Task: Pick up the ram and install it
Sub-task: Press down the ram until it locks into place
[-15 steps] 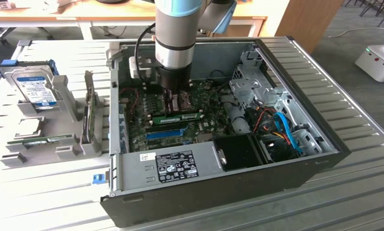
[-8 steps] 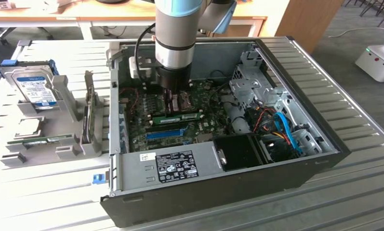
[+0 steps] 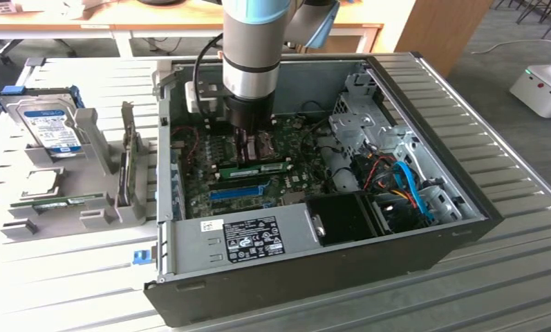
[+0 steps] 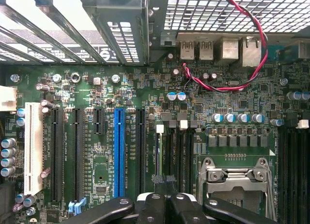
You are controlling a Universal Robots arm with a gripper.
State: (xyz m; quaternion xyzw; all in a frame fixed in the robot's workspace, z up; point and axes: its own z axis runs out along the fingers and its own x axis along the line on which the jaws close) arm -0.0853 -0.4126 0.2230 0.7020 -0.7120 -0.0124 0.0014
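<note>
The gripper (image 3: 254, 146) hangs low inside the open black computer case (image 3: 460, 228), just over the green motherboard (image 4: 97, 88). Its dark fingers (image 4: 155, 207) are drawn fully together.

The ram (image 3: 261, 168), a thin, long green circuit-board stick, lies along the board right at the fingertips. From the wrist it seems to show edge-on as a pale line (image 4: 157, 156) running out from under the fingers along a black memory slot. Whether the fingers pinch it or merely bear on its top edge cannot be told.

By this, the pick-up looks done and the work stands at the installing step, with the stick at or in its slot. Seating it would call for the stick's edge to stay square with the slot and for even downward pressure until the white end clips (image 4: 160, 128) catch.

By count there are two green sticks. One is at the hand, and a second (image 3: 68, 202) lies well away from it on the grey plastic parts rack (image 3: 128, 200) outside the case.

There is one silver hard drive with a blue label (image 3: 54, 128), standing on that rack. There is one long blue expansion slot (image 4: 118, 151), a little to one side of the fingers, and one white slot (image 4: 33, 146) farther out on the same side.
</note>
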